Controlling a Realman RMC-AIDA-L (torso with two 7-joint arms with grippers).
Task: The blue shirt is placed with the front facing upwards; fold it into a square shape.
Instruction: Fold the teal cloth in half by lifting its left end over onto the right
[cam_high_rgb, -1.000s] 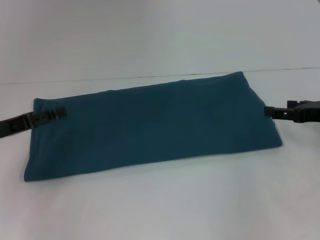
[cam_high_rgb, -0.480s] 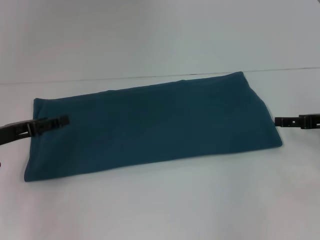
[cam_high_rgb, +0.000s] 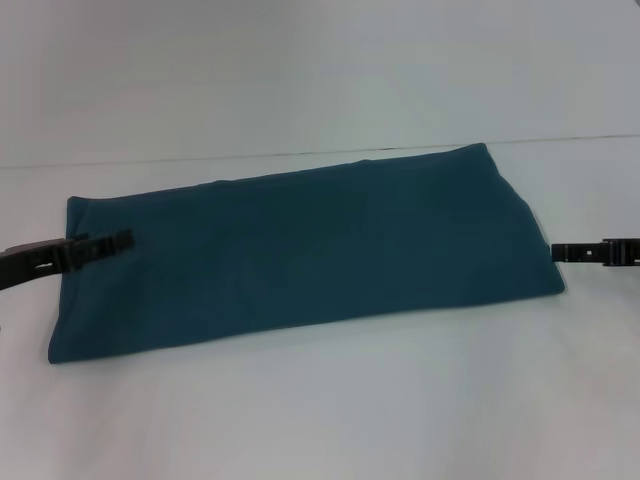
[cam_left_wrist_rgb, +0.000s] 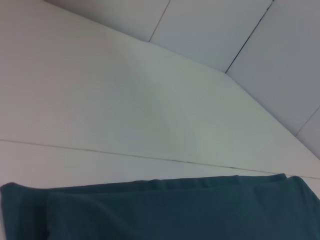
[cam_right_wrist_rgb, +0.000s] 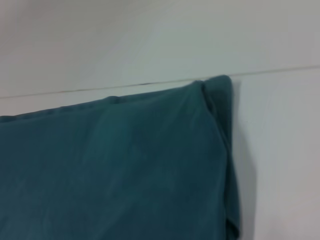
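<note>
Matt cloth blue shirt (cam_high_rgb: 300, 250) on smooth table (cam_high_rgb: 320, 410)

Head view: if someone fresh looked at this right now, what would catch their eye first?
The blue shirt, folded into a long band across the white table, lettering hidden. Next come the two dark grippers at its short ends: the left gripper reaches over the shirt's left end, while the right gripper sits just off the right edge.
</note>
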